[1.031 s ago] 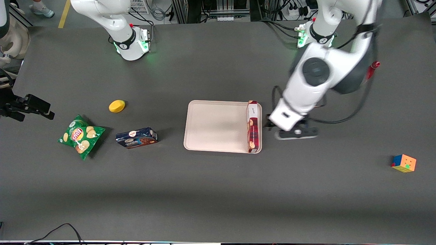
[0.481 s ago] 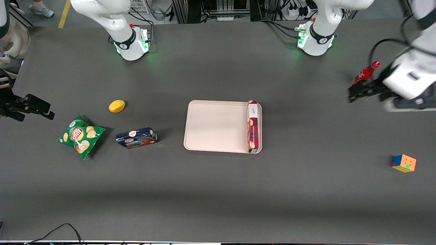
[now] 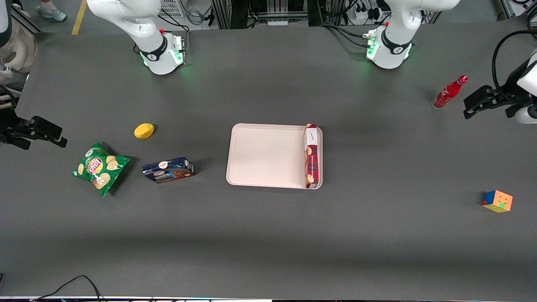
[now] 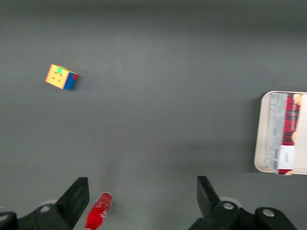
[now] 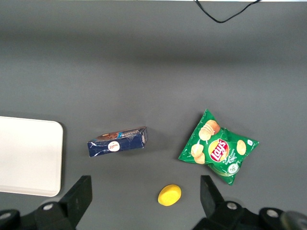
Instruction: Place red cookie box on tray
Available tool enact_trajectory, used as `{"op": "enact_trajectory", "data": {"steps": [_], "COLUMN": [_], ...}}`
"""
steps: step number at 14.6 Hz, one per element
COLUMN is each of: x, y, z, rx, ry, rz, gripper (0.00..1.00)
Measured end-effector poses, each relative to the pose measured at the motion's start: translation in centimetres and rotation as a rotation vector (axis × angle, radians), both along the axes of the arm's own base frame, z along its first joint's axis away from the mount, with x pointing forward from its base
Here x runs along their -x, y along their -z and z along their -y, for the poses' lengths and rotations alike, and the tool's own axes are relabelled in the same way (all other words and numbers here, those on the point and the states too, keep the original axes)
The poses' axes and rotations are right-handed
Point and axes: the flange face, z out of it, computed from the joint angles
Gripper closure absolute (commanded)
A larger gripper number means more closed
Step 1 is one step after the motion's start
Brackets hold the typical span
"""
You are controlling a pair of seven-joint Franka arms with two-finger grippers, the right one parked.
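A: Where's the claw [image 3: 472, 105] rn?
B: Way out at the working arm's end of the surface [image 3: 268, 235], up in the air, just beside the red bottle [image 3: 448, 92]. Fingers [image 4: 79, 194] spread wide, released, nothing between them. Bottle shows close to one finger in the wrist cam, not touching.
A: Arm pose?
B: Only the wrist end and a looped black cable show at the front view's edge; claw points straight down. Wrist cam looks straight down at the surface.
A: And the red cookie box [image 3: 311, 155]?
B: On the tray [image 3: 264, 155], lying along the short edge nearest the working arm, tight against the rim. White label patch at the end farther from the front cam. Well apart from the claw.
A: Other stuff?
B: Rubik's cube [image 3: 497, 201] nearer the front cam than the claw. Toward the parked arm's end: blue cookie box [image 3: 168, 169], green chip bag [image 3: 100, 167], yellow round thing [image 3: 144, 130].
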Motion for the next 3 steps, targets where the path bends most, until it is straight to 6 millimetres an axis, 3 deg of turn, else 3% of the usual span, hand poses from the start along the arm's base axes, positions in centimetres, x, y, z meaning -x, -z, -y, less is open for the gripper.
{"op": "enact_trajectory", "data": {"steps": [3], "x": [0.15], "y": [-0.19], "z": [0.18], "rx": [-0.018], "ry": [0.017], "rz": [0.001], "gripper": [0.00]}}
